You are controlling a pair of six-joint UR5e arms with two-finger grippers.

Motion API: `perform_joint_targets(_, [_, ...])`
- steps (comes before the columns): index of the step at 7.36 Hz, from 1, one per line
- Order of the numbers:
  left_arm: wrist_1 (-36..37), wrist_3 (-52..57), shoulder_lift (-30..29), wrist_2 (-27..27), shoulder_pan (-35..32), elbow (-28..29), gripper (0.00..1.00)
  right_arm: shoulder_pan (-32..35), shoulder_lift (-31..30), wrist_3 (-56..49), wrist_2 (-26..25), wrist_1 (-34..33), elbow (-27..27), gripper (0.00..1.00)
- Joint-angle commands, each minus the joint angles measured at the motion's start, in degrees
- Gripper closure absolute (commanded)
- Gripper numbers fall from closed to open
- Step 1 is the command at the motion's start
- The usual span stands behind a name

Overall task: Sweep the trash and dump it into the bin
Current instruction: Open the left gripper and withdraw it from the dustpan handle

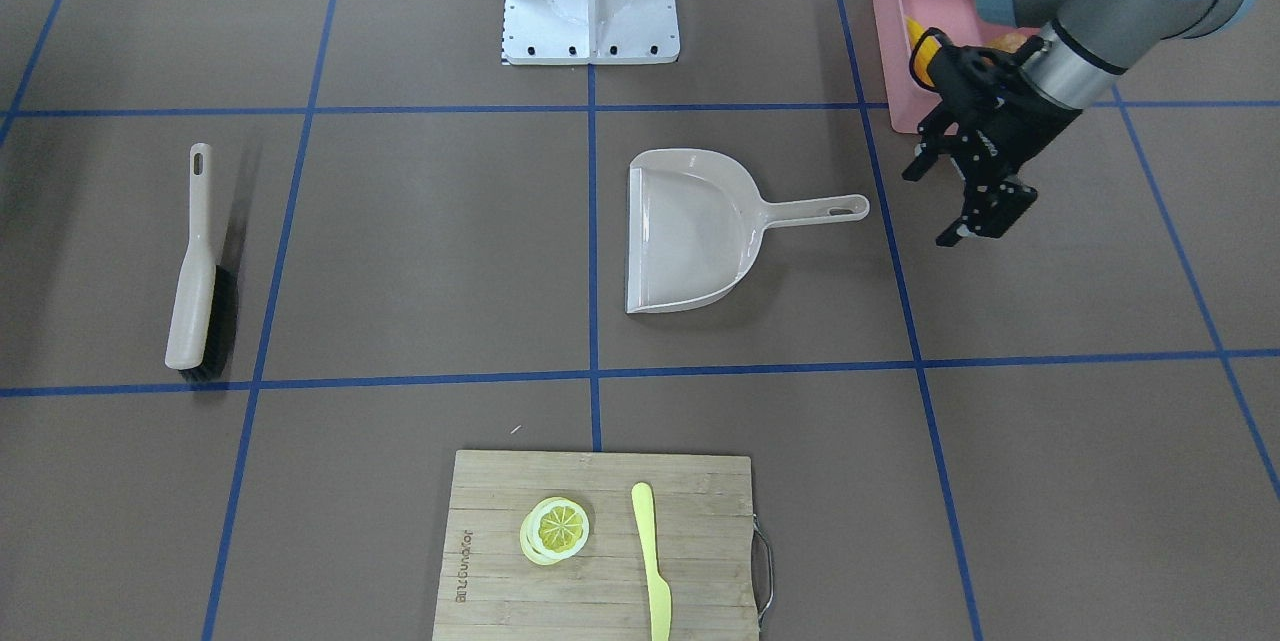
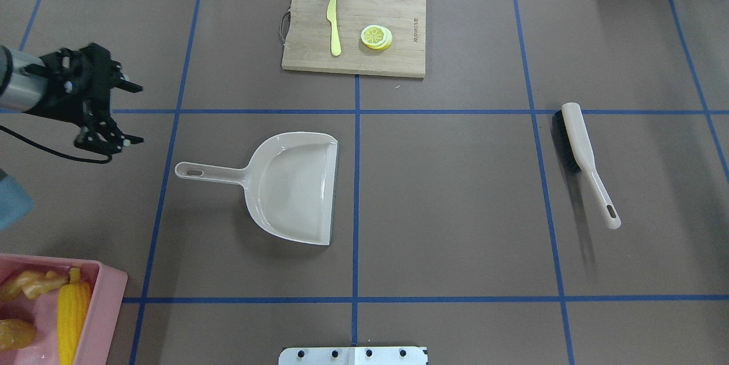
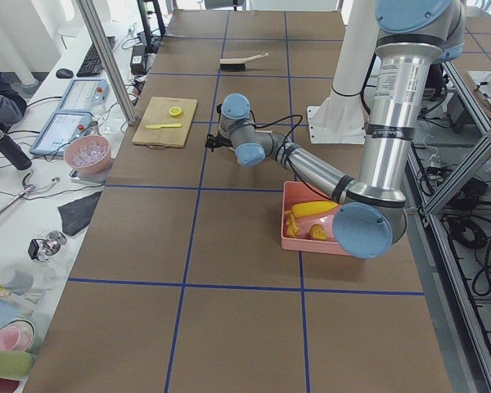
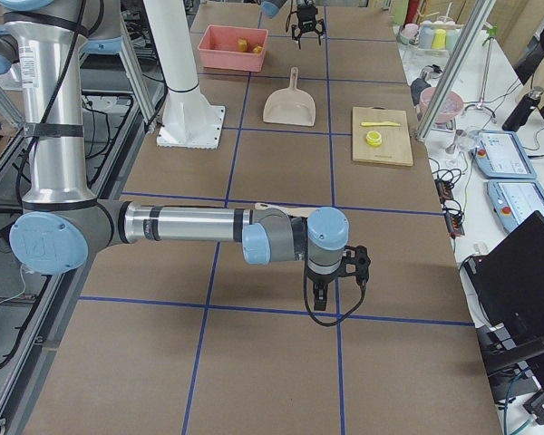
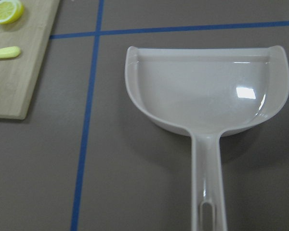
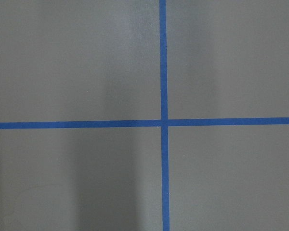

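Lying in one tall-walled pink plastic bin (image 2: 111, 291), well back from the spread, empty fingers of the left gripper (image 2: 136, 114), are three toy foods: ribbed corn cob (image 2: 71, 319), smooth potato (image 2: 16, 335), knobbly ginger root (image 2: 31, 284). One glossy beige dustpan (image 2: 290, 185) is resting beyond those fingertips on the brown, blue-taped table (image 2: 455, 211). The fingers of the right gripper (image 4: 338, 283) are parted.

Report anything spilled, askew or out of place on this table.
Nothing stands out. The corn, ginger and potato all lie inside the pink bin. The dustpan sits flat and empty, and the brush lies well apart from it.
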Motion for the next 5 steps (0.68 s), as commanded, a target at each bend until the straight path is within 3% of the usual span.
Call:
perform_joint_targets(1, [5.25, 0.05, 6.73, -0.15, -11.20, -0.25, 0.02, 0.00, 0.03, 0.00, 0.02, 0.00, -0.07, 0.00])
perform_joint_targets(4, [20.52, -1.69, 16.24, -0.59, -27.27, -1.04, 0.02, 0.08, 0.03, 0.00, 0.02, 0.00, -0.15, 0.00])
perform_joint_targets(5, [22.58, -8.14, 18.18, -3.02, -31.33, -0.52, 0.02, 0.08, 0.03, 0.00, 0.02, 0.00, -0.07, 0.00])
